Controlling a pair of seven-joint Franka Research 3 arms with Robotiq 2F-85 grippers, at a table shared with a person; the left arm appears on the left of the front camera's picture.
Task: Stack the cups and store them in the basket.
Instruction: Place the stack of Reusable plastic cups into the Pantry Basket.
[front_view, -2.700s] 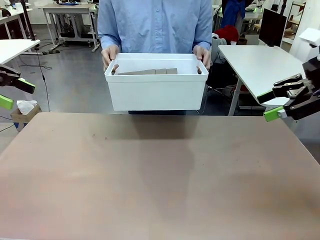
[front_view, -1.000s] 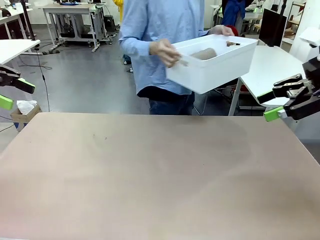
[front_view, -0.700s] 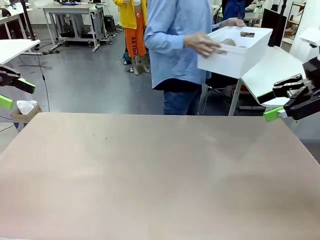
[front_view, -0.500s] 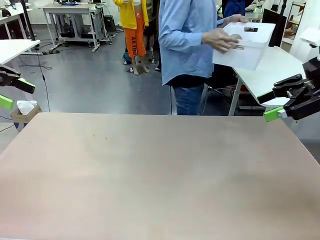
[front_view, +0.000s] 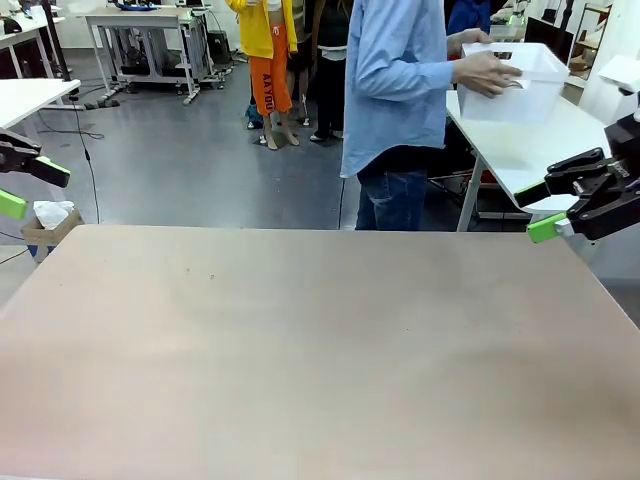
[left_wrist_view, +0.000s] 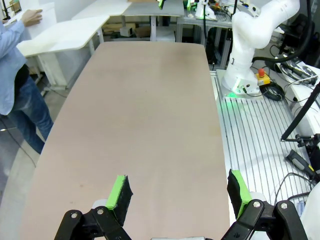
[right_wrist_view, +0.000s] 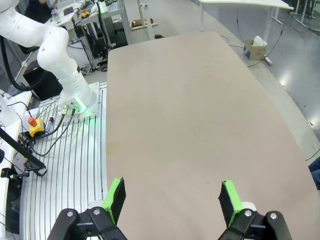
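I see the basket (front_view: 515, 83) off my table (front_view: 300, 340): the person (front_view: 400, 90) holds it in both hands over the white side table (front_view: 530, 140) at far right; I cannot make out the cups inside it. My left gripper (left_wrist_view: 177, 192) and right gripper (right_wrist_view: 170, 197) both hang with fingers spread wide, holding nothing, at opposite table edges.

A person (front_view: 400, 90) holds the basket (front_view: 515, 85) over a side table (front_view: 525, 135).
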